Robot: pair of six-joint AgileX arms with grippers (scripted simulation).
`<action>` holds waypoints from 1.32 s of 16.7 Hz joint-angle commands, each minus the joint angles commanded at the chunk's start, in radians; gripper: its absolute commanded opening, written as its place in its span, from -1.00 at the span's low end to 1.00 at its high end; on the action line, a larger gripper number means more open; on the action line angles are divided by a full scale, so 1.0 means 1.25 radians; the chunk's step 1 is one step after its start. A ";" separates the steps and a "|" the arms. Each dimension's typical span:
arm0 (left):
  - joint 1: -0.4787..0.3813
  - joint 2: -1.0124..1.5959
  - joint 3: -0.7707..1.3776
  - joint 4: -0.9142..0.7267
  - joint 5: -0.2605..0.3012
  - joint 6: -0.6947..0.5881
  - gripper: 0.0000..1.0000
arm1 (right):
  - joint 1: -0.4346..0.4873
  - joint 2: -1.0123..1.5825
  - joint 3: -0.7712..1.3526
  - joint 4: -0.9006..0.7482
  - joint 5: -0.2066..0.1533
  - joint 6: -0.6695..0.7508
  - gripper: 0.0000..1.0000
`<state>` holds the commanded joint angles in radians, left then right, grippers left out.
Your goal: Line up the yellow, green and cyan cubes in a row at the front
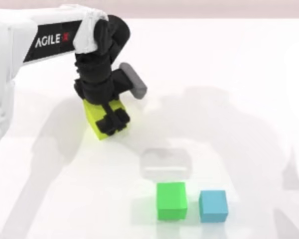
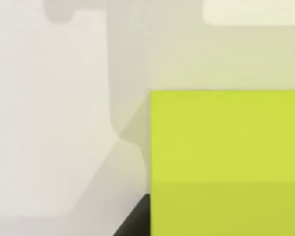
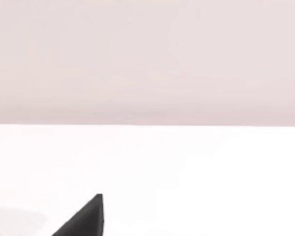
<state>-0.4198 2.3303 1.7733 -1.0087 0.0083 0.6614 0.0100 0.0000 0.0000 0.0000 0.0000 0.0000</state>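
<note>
Our left arm reaches in from the far left, wrist bent straight down, its gripper [image 1: 111,121] clamped on the yellow cube [image 1: 96,112] left of centre. "AGILE" reads on its white link. The green cube [image 1: 171,200] and cyan cube [image 1: 213,205] sit side by side near the front, slightly apart. We cannot tell our right gripper's state.

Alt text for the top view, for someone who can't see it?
The left gripper is down on the yellow cube at the table's left-centre. The green cube and cyan cube sit side by side, slightly apart, near the front edge; the right arm is out of view.
</note>
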 joint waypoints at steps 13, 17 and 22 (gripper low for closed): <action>0.011 -0.046 0.142 -0.190 -0.001 0.000 -1.00 | 0.000 0.000 0.000 0.000 0.000 0.000 1.00; -0.018 -0.099 0.086 -0.175 -0.001 0.016 -1.00 | 0.000 0.000 0.000 0.000 0.000 0.000 1.00; -0.117 -0.277 -0.159 -0.131 -0.001 0.072 -1.00 | 0.000 0.000 0.000 0.000 0.000 0.000 1.00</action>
<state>-0.5655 1.9838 1.5749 -1.1719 0.0069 0.7514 0.0100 0.0000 0.0000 0.0000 0.0000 0.0000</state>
